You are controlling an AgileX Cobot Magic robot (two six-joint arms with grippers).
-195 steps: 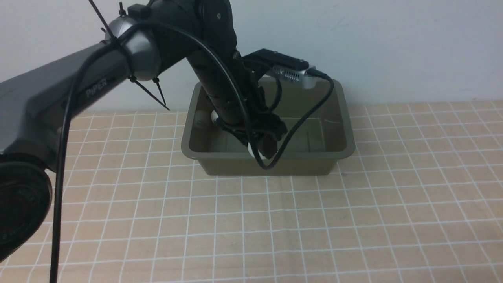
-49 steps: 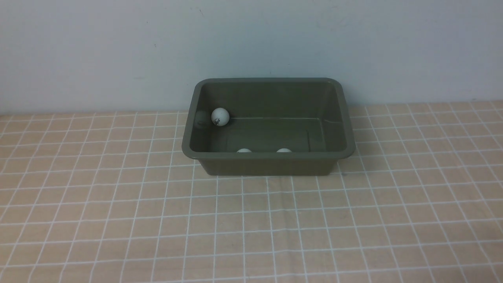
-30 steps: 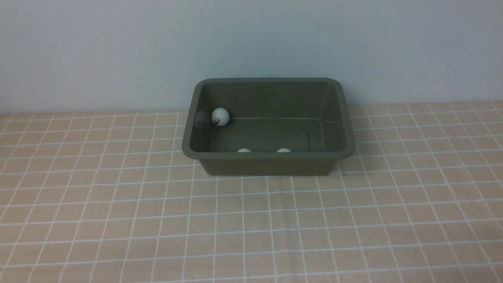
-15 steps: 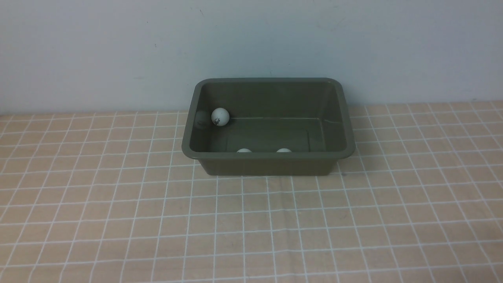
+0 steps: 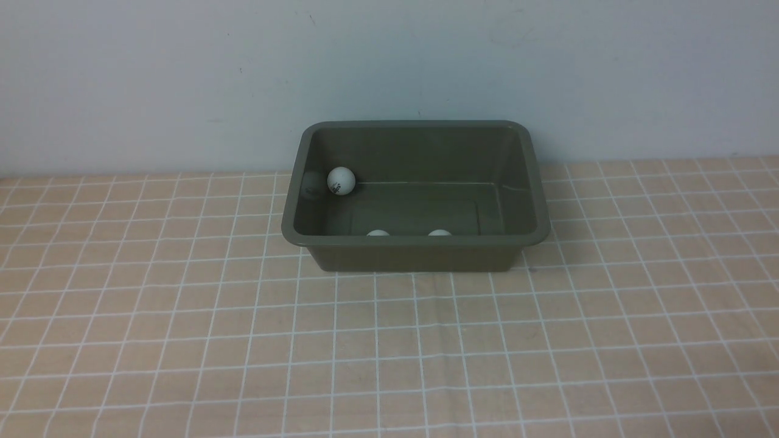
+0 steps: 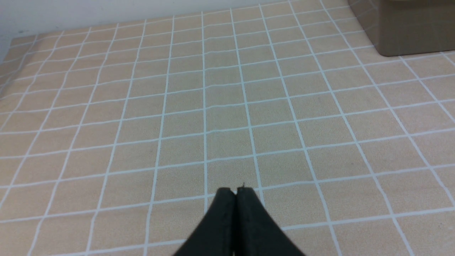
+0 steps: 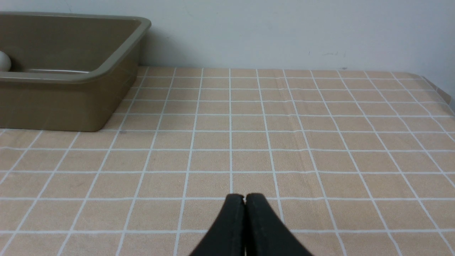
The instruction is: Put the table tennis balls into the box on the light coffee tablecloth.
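The olive-green box (image 5: 415, 249) stands at the back middle of the light coffee tablecloth (image 5: 389, 340). Three white table tennis balls lie inside it: one (image 5: 341, 180) in the far left corner, two (image 5: 378, 233) (image 5: 439, 232) peeking over the near wall. In the right wrist view the box (image 7: 71, 99) shows with one ball (image 7: 4, 61) at the frame edge. Only a corner of the box (image 6: 408, 32) appears in the left wrist view. My left gripper (image 6: 235, 190) and my right gripper (image 7: 244, 196) are both shut on nothing, low over bare cloth, away from the box. Neither arm appears in the front view.
A pale wall (image 5: 389, 73) rises right behind the box. The cloth's far right edge (image 7: 439, 90) shows in the right wrist view, and its far left edge (image 6: 7, 57) in the left wrist view.
Several seconds ago the left arm reached into the box; it has since withdrawn from the front view. Over the last second nothing has moved.
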